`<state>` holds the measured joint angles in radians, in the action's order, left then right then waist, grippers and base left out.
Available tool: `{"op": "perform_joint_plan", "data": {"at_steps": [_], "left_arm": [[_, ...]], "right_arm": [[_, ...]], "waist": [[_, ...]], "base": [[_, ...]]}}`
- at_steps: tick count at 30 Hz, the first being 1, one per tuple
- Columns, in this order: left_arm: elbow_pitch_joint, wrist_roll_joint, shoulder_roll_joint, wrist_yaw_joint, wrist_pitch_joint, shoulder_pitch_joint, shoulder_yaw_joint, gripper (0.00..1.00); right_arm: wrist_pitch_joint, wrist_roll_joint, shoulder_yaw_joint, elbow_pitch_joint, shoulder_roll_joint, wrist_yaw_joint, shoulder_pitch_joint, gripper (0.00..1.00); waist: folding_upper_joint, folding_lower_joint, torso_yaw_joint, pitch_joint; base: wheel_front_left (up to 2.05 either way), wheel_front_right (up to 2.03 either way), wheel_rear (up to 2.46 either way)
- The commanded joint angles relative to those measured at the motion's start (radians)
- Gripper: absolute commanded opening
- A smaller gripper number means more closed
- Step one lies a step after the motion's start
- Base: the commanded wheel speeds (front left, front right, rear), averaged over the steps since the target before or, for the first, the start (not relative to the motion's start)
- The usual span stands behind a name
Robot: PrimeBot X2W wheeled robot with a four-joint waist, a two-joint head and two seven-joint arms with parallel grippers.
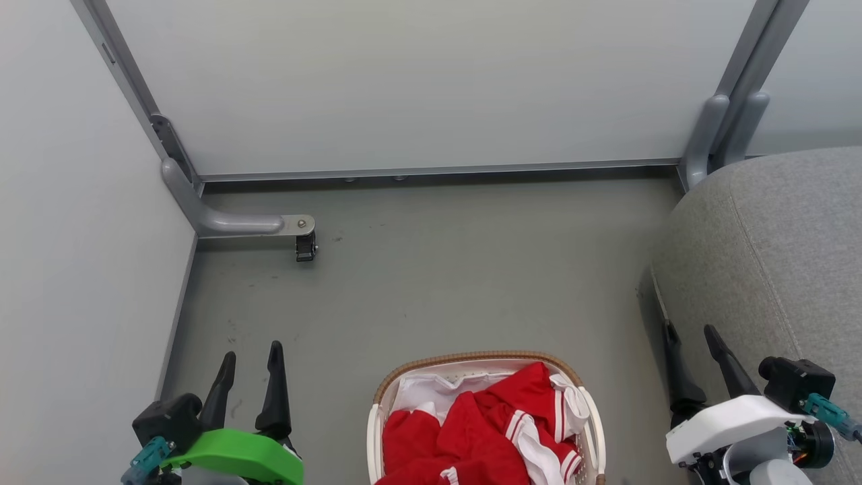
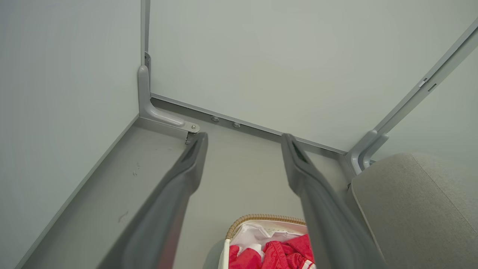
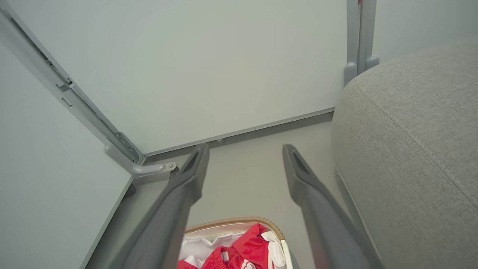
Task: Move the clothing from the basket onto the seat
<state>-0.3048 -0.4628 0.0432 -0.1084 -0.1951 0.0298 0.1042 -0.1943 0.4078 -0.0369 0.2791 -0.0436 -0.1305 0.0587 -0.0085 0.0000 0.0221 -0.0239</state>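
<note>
Clothing (image 1: 479,432) heaped in one basket (image 1: 471,355)

Basket (image 1: 372,431) rim rough, woven; seat (image 1: 774,256) coarse matt fabric; clothing (image 1: 485,431) smooth, slightly shiny cloth.

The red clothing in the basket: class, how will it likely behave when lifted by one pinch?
Probably floppy: the clothing lies crumpled in folds, so it should sag and hang. Likely light, as the fabric looks thin. One piece may drag another out of the basket, since they overlap.
</note>
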Motion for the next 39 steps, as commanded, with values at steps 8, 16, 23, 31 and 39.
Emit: {"op": "perform_joint_plan", "data": {"at_steps": [8,16,23,31,39], "left_arm": [[-0.007,0.077,0.009,-0.004,-0.023,-0.014,0.013,1.00],[-0.017,0.124,0.009,-0.002,-0.038,-0.023,0.019,1.00],[-0.033,0.156,0.010,0.001,-0.052,-0.029,0.015,1.00],[-0.040,0.206,0.010,0.001,-0.066,-0.037,0.016,1.00],[-0.045,0.218,0.010,-0.002,-0.070,-0.035,0.016,1.00]], "right_arm": [[-0.023,-0.086,0.009,0.005,-0.007,0.000,-0.012,1.00],[-0.039,-0.146,0.020,0.006,-0.008,0.000,-0.023,1.00],[-0.053,-0.197,0.029,0.004,-0.009,0.000,-0.028,1.00],[-0.066,-0.252,0.037,0.004,-0.009,0.000,-0.035,1.00],[-0.072,-0.269,0.038,0.005,-0.009,0.000,-0.033,1.00]], "waist": [[0.0066,0.0000,0.001,0.000],[0.0072,0.0000,0.002,0.002],[0.0076,0.0000,0.003,0.005],[0.0082,0.0000,0.005,0.007],[0.0085,0.0000,0.006,0.004]], "base": [[0.00,0.00,0.00],[0.00,0.00,0.00],[0.00,0.00,0.00],[0.00,0.00,0.00],[0.00,0.00,0.00]]}}
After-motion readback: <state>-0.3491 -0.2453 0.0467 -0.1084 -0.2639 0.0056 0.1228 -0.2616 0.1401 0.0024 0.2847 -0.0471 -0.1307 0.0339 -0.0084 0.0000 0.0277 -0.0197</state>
